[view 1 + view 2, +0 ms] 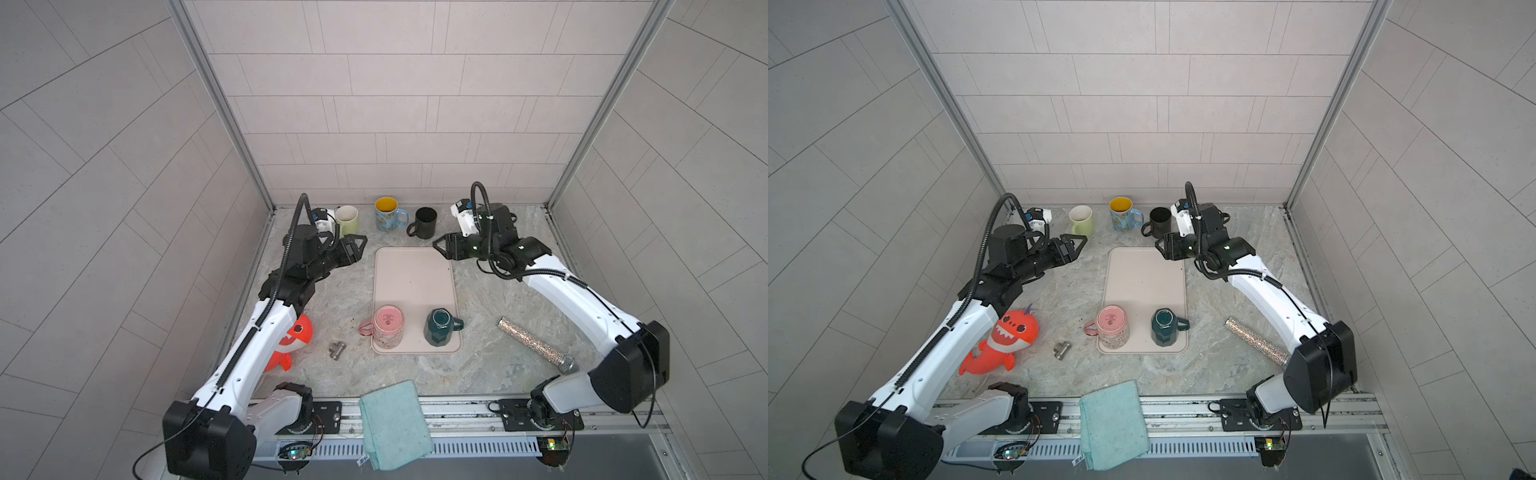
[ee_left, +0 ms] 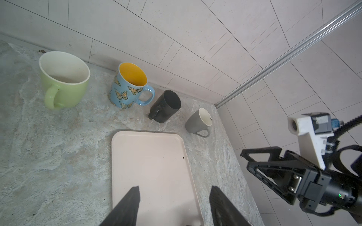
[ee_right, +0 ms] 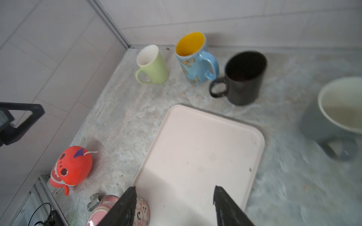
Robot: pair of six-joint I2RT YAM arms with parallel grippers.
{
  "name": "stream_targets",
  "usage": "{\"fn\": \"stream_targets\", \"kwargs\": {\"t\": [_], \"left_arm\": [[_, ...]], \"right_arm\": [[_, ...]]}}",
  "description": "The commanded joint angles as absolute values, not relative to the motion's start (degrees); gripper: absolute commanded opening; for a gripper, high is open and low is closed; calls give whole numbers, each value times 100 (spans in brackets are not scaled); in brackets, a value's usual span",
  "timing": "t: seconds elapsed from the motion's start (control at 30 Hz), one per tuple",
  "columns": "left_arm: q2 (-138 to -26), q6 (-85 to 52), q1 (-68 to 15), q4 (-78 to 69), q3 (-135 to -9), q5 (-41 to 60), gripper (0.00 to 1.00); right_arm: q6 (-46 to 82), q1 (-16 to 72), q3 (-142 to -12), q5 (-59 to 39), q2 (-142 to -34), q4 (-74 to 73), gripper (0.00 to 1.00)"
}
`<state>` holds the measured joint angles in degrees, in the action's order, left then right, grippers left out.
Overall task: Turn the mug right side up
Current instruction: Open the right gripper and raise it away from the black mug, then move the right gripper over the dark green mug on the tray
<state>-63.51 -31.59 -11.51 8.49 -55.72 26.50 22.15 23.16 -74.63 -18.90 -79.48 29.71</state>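
My left claw (image 2: 175,188) and right claw (image 3: 175,188) hang released by the far corners of the tray (image 1: 411,282); the pink mug (image 1: 388,326) sits inverted near-left.

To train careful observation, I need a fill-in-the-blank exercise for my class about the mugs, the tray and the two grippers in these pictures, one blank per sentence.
1. The pink mug and the dark green mug both stand ____ on the tray.
2. The butterfly mug is ____ inside.
3. The left gripper and the right gripper are both open and hold ____.

Missing words: upside down; yellow; nothing.
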Motion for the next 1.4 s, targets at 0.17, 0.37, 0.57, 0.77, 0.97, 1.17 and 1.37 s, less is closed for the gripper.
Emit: {"fn": "stream_targets", "kwargs": {"t": [0.17, 0.37, 0.57, 0.77, 0.97, 1.17, 1.37], "left_arm": [[-6363, -3370, -1046, 789, -5643, 3005, 63], [-6302, -3441, -1026, 796, -5604, 3067, 63], [-6242, -3493, -1013, 793, -5546, 3049, 63], [-6242, -3620, -1007, 733, -5485, 3065, 63], [-6271, -3656, -995, 711, -5458, 3059, 63], [-6281, -3690, -966, 689, -5425, 3034, 63], [-6341, -3777, -938, 616, -5362, 3048, 63]], "right_arm": [[3613, 2236, -6605, -1387, -6606, 5450, 74], [4582, 2104, -5755, -1965, -6323, 5486, 77], [5737, 1785, -4845, -2695, -6114, 4809, 78], [7093, 1427, -4188, -3481, -6178, 3721, 78], [8077, 1320, -4007, -4165, -6555, 2919, 78], [8393, 1274, -4072, -4737, -7104, 2765, 78], [8510, 1275, -4147, -4807, -7380, 2666, 78]]}}
